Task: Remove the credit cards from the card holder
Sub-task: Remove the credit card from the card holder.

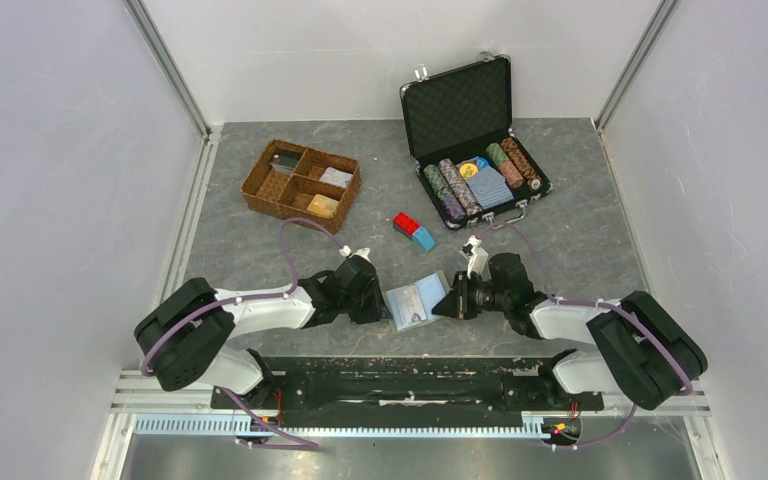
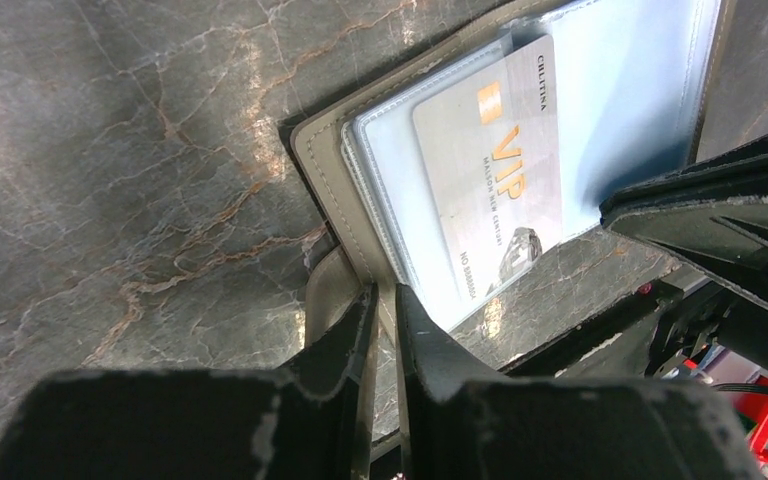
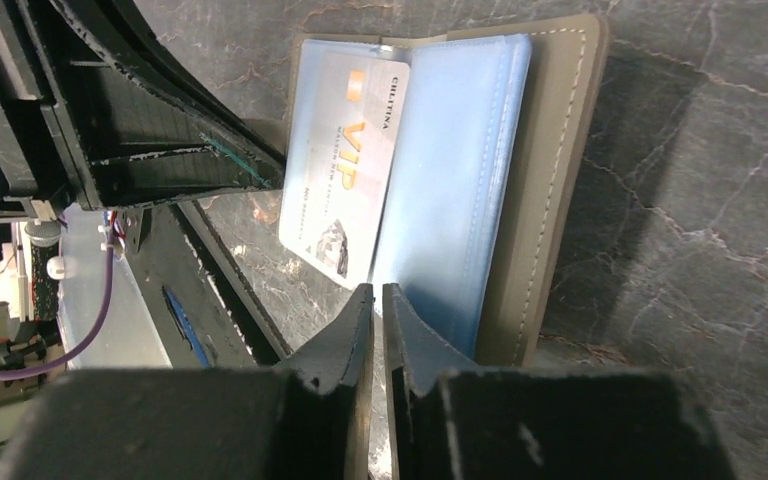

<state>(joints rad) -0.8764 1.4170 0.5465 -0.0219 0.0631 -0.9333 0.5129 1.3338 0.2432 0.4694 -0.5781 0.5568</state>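
The card holder [image 3: 560, 200] lies open and flat on the table [image 1: 260, 260], close to the near edge and about midway along it. It is a grey-tan cover with a stitched border, holding pale blue see-through sleeves. One credit card [image 2: 490, 170] shows against the top sleeve; it is whitish, with a small orange chip and "VIP" in orange lettering (a small dark picture sits near one short end). The card's long axis runs roughly from the near side toward the far side, parallel to the holder's stitched long edge. The left gripper [image 2: 385, 300] has its fingers drawn in to a thin slit, and the holder's cover edge runs between them beside the little side tab. The right gripper [image 3: 371, 295] is likewise closed to a slit. Its tips meet the near ends of the card and sleeve, but whether they pinch either is not clear. Red and blue blocks [image 1: 413, 230] sit farther in. A wicker tray [image 1: 300, 178] stands toward the far left, and an open black chip case [image 1: 475, 140] toward the far right.
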